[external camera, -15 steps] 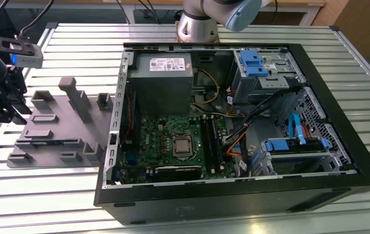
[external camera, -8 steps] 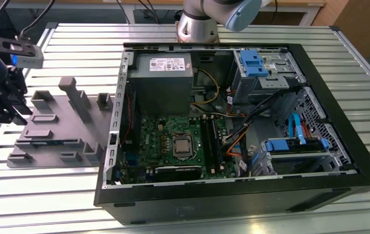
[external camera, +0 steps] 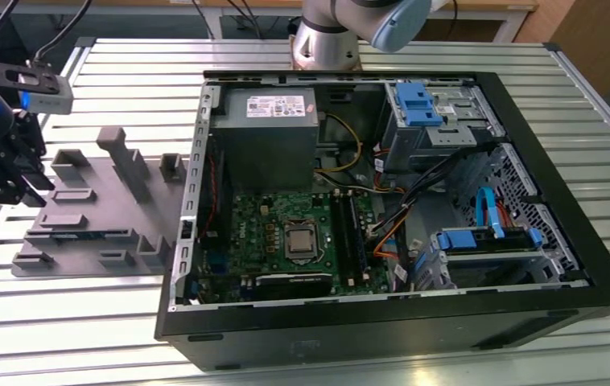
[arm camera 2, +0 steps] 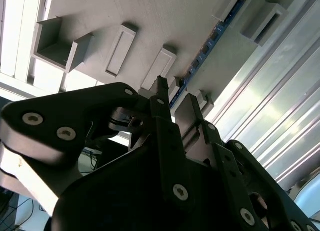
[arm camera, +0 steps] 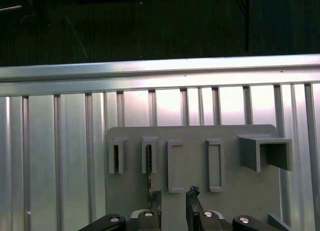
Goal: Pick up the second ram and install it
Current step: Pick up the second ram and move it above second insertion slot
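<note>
The second ram point(external camera: 96, 235) is a thin blue-green stick lying on edge in a slot of the grey tray point(external camera: 82, 183), near the tray's front. In the second wrist view the ram point(arm camera 2: 202, 53) runs as a blue strip towards the fingertips. In the first wrist view it shows edge-on as a dark line point(arm camera: 149, 158). My gripper point(external camera: 28, 186) hovers at the tray's edge on the exterior view's left, above the ram's end. In both wrist views the gripper point(arm camera 2: 175, 102) point(arm camera: 174, 195) is open, with nothing gripped between the fingers.
The open computer case point(external camera: 562, 241) lies at the exterior view's right of the tray, with the green motherboard point(external camera: 273, 221) and its long dark memory slots point(external camera: 345, 233) inside. Upright grey blocks point(external camera: 122, 157) rise from the tray. The slatted metal table point(external camera: 58, 314) lies underneath.
</note>
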`<state>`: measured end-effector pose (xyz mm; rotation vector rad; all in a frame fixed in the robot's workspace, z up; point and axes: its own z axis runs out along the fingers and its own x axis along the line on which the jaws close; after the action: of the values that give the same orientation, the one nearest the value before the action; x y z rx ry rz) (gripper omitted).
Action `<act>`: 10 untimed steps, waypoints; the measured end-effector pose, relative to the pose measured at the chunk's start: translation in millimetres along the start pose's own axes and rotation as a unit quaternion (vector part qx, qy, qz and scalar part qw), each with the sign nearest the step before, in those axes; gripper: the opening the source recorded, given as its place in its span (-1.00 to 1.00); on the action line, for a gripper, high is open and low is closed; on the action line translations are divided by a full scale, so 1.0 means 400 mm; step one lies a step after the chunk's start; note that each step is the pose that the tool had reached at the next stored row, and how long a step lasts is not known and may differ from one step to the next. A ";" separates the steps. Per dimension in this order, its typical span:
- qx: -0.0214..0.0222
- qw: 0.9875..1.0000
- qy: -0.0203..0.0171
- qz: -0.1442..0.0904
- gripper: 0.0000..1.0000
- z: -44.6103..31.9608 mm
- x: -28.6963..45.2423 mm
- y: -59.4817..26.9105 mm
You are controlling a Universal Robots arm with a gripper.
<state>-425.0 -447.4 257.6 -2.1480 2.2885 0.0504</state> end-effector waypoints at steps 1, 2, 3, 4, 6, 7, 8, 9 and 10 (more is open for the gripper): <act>0.000 1.000 0.000 0.000 -0.33 0.001 0.000 0.000; 0.000 1.000 0.000 0.000 -0.33 0.002 0.000 0.000; 0.000 1.000 0.000 0.000 -0.33 0.003 0.000 0.000; 0.000 1.000 0.000 0.000 -0.33 0.004 0.000 0.000; 0.000 1.000 0.000 0.000 -0.33 0.007 0.001 0.000; 0.000 1.000 0.000 0.000 -0.33 0.008 0.001 0.000; 0.000 1.000 0.000 0.000 -0.33 0.010 0.001 0.000; 0.000 1.000 0.000 0.000 -0.33 0.011 0.001 0.000; 0.001 1.000 0.000 0.000 -0.33 0.013 0.002 0.000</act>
<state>-425.1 -448.0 252.4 -2.1479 2.2882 0.0485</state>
